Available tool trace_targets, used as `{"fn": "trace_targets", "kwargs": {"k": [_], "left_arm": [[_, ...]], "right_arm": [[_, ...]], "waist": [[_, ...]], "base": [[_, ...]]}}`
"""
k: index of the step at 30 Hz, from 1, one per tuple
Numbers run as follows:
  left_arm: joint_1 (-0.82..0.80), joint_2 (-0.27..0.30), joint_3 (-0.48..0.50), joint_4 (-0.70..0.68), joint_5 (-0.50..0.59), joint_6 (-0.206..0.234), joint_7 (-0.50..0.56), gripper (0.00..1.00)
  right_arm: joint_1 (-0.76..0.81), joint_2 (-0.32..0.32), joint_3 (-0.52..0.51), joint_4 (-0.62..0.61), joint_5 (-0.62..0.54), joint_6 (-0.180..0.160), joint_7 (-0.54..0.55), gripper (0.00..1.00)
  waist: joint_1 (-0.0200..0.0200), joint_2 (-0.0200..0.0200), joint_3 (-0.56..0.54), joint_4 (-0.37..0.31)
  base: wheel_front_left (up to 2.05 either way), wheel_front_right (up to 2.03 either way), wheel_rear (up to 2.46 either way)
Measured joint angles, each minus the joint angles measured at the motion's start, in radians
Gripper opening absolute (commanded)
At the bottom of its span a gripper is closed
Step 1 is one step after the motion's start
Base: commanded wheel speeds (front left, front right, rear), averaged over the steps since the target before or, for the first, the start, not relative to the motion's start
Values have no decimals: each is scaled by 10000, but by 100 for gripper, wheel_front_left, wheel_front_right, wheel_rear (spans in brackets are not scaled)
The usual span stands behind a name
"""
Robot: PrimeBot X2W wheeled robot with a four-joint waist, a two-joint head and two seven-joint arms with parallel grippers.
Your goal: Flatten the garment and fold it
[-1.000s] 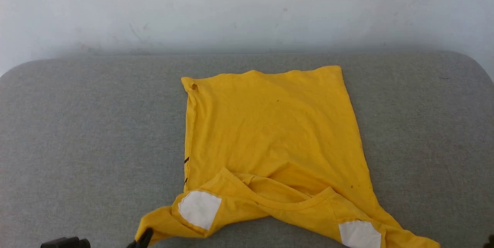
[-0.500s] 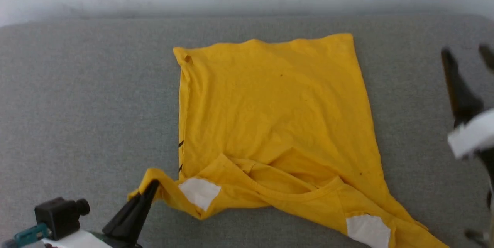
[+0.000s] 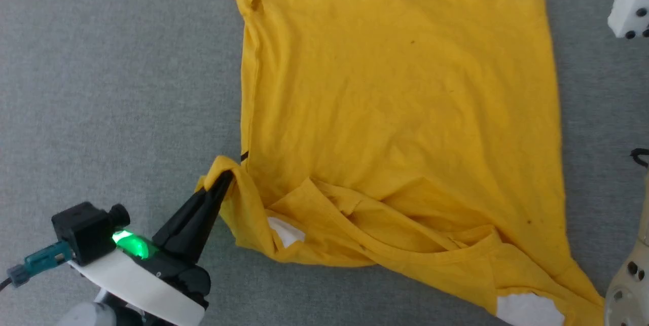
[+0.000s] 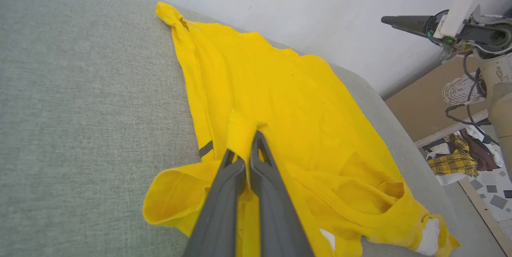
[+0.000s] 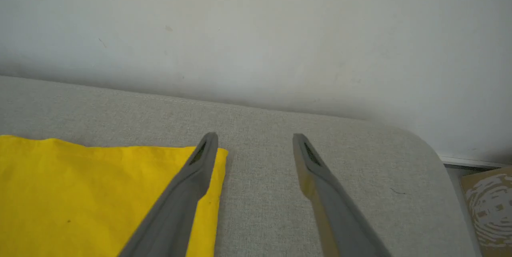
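Left of the garment [image 3: 395, 113], over the grey cushion [image 3: 101, 87], my left gripper [image 3: 225, 176] is clenched on the yellow sleeve [image 3: 238, 204]. Its two dark fingers are pressed together, with a fold of cloth bunched at their tips. Just beside that pinch, a short black stripe [image 3: 244, 155] shows on the garment's left edge. The garment itself lies spread on the cushion, mostly flat across its body, with its straight hem on the side away from me. The side nearest me is rumpled: the neckline [image 3: 405, 257] sags in loose folds, one white patch [image 3: 286, 232] peeks out near the held sleeve, and another [image 3: 527, 311] sits at the near right corner. Off the garment's far right corner, my right gripper [image 5: 254, 145] hangs with its fingers spread wide and nothing between them. One finger crosses that corner in the right wrist view, but I cannot tell whether it touches the cloth. Beyond the garment's hem stands a pale wall [image 5: 256, 29].
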Motion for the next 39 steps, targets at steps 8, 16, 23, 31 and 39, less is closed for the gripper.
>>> {"fn": "trace_targets", "kwargs": {"k": [8,16,23,31,39], "left_arm": [[-691,-349,-290,566,12,-374,-4,0],[-1138,-445,-428,930,12,-604,-4,0],[-1225,-410,-407,1099,94,-614,-88,0],[-837,-313,-433,1304,100,-253,-61,0],[-96,-215,-499,1287,105,257,12,0]], "right_arm": [[-289,40,-466,1271,-568,-2,832,100],[-523,40,-725,1434,-593,-4,798,15],[-507,104,-376,1427,-508,-15,257,0],[912,4,-151,382,566,-4,-552,0],[4606,10,-1733,-2190,1651,-2,-690,0]], "waist": [[-2,0,1175,665],[-5,0,1918,1192],[-3,0,1813,1237],[-4,0,828,964],[-6,0,-608,473]], "base": [[0,0,0],[0,0,0],[0,0,0],[0,0,0],[0,0,0]]}}
